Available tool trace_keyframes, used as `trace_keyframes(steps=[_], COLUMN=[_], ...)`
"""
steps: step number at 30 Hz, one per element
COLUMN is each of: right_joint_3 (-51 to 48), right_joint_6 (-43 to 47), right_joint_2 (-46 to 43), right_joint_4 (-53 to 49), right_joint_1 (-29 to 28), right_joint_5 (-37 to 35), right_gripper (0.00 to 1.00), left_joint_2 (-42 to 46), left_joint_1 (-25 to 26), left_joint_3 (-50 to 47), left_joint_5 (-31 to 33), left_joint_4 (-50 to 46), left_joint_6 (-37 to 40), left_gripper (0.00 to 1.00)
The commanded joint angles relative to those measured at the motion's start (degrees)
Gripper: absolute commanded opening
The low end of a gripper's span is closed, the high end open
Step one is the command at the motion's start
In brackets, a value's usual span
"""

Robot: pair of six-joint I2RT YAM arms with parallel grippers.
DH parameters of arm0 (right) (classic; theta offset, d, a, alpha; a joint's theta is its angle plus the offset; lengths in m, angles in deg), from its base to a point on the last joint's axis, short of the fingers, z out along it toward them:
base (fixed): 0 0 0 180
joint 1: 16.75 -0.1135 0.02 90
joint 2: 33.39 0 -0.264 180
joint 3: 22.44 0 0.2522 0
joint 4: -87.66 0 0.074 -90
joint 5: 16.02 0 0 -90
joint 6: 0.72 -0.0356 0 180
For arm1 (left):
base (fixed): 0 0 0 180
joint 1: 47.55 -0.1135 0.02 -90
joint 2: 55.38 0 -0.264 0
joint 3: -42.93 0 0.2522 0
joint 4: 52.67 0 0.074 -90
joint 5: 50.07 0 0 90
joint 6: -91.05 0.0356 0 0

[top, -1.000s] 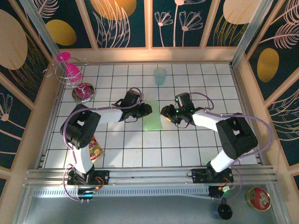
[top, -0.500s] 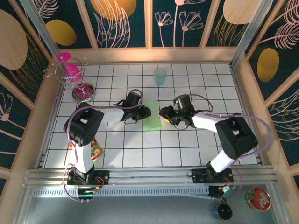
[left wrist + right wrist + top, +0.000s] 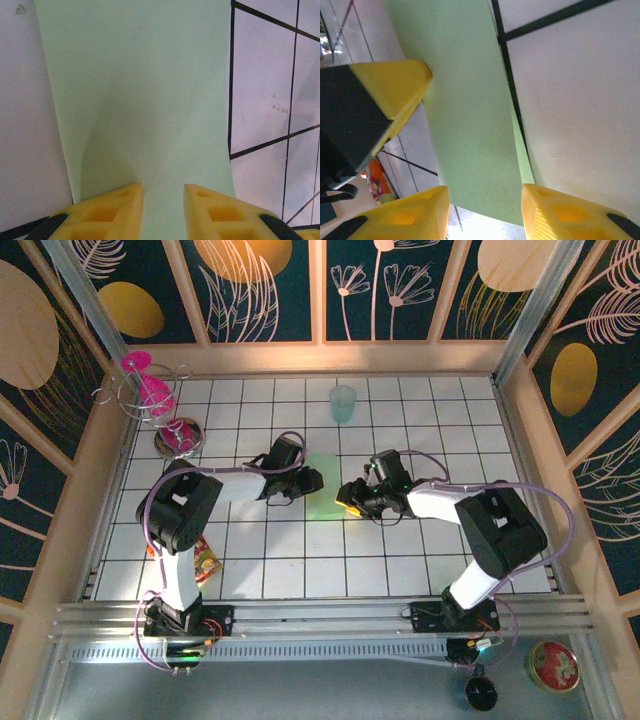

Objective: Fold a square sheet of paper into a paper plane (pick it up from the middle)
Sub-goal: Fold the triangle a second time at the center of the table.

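Observation:
The light green sheet of paper lies mid-table as a strip about one tile wide, with two layers along its right edge; no paper plane shape shows. My left gripper is at the strip's left side. Its yellow fingers stand a little apart with the paper between and under them, lying flat ahead of the tips. My right gripper is at the strip's near right corner, open, with the paper lying between its fingers. A left gripper finger shows across the strip.
A translucent teal cup stands at the back middle. A pink glass in a wire rack and a small metal bowl are at the back left. A snack packet lies beside the left arm's base.
My right gripper has moved nearer and slightly left, down to the strip's near right corner. The left gripper has barely shifted.

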State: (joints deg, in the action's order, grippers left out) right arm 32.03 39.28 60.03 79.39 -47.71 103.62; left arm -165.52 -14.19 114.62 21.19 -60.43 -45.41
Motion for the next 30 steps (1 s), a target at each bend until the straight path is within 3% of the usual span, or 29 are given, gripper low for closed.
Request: trace_keyframes(steps=[1, 10, 16, 23, 30], right_joint_3=[0.7, 0.37, 1.45, -1.1, -2.64], right_joint_6=[1.15, -0.2, 1.9, 0.47, -2.0], right_joint_2=[1.81, 1.16, -0.7, -0.47, -0.35], right_joint_4=[-2.57, 0.26, -6.37, 0.31, 6.58], right_joint_1=[-1.46, -1.69, -1.73, -2.19, -2.3], right_joint_5=[-0.27, -2.25, -10.54, -4.51, -1.17], right_gripper=[0.43, 0.4, 0.41, 0.42, 0.34], left_joint_2=[-0.42, -0.33, -0.31, -0.24, 0.25], left_joint_1=[-0.1, -0.07, -0.07, -0.12, -0.08], left_joint_3=[-1.85, -1.87, -1.86, -1.87, -1.87], left_joint_5=[1.6, 0.9, 0.71, -1.37, -1.38], left_joint_4=[-2.7, -1.52, -1.27, 0.13, -0.41], left_joint_6=[1.63, 1.7, 1.55, 1.19, 1.37], left_gripper=[0.28, 0.28, 0.28, 0.28, 0.28])
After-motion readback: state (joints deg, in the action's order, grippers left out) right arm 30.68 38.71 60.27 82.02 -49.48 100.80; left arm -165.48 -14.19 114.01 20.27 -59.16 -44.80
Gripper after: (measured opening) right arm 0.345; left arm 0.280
